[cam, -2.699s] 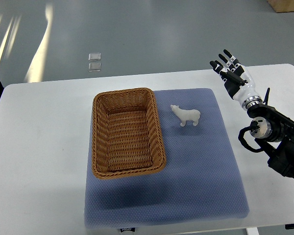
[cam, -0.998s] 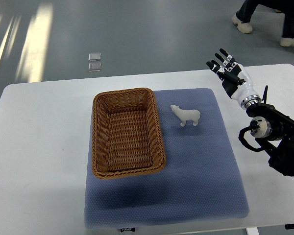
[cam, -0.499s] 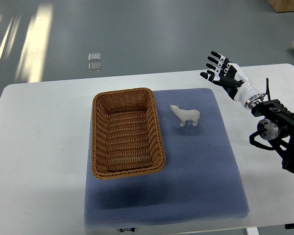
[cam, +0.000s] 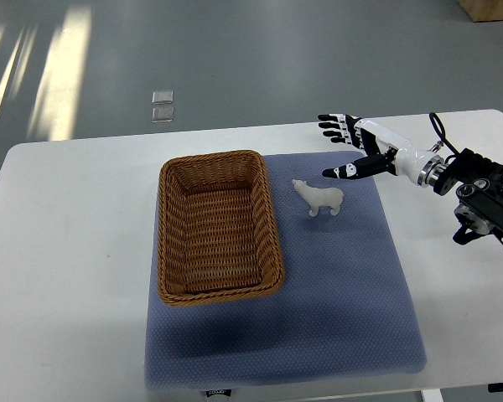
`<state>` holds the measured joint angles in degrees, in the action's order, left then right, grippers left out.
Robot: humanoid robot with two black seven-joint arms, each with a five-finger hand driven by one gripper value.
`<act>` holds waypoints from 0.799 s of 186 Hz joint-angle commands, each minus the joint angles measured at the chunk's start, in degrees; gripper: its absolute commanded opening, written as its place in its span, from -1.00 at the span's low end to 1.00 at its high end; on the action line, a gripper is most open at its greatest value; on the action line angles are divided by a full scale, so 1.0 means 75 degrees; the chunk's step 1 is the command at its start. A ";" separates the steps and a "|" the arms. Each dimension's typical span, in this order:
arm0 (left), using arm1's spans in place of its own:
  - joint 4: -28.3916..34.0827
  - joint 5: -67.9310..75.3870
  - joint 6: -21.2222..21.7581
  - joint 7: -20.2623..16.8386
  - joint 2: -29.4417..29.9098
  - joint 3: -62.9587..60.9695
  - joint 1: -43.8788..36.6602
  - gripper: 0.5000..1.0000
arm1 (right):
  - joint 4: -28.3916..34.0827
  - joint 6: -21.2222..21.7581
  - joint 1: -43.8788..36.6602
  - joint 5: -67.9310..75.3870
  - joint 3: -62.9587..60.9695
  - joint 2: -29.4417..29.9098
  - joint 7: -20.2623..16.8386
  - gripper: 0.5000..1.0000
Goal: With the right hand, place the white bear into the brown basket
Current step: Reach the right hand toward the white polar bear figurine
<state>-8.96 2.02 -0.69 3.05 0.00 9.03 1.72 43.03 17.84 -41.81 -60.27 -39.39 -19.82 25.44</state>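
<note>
— Right hand [cam: 352, 146]?
— Reaching in from the right edge, hanging over the far right corner of the blue mat [cam: 335, 285]. Spread wide, fingers [cam: 331, 126] fanned out toward the left, thumb [cam: 342, 172] pointing at the bear. Holding nothing, touching nothing.

— And the white bear [cam: 319, 198]?
— Standing on the blue mat, just right of the brown basket [cam: 218, 224], apart from its rim. Near the thumb tip, but with a clear gap between them.

— Anything in the basket?
— Only bare wicker showing. Sitting on the left part of the mat, long side running away from the camera.

— Changed from half a second ago?
— Yes. Hand swung leftward and lower, from beyond the mat's far right corner to over it. Palm turned too: fingers pointing away from the camera before, now pointing left. Forearm stretched out flatter across the white tabletop [cam: 75, 251]. Closer to the bear than in any earlier view.

— Bear or basket shifted?
— No, both in the same spots throughout. Same for the mat.

— Left hand?
— Nowhere in the view.

— Beyond the tabletop?
— Grey floor with streaks of light at the far left, and two small pale squares [cam: 161, 105] lying on it.
</note>
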 commanded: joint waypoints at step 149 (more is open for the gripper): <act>-0.0024 0.0000 0.0022 0.0004 0.0000 0.0015 -0.0007 1.00 | 0.0064 -0.0949 -0.0731 -0.2148 0.2346 -0.0146 -0.0099 0.66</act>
<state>-9.06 2.02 -0.52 3.08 0.00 9.14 1.71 43.60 12.58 -47.26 -76.35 -22.69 -21.23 24.90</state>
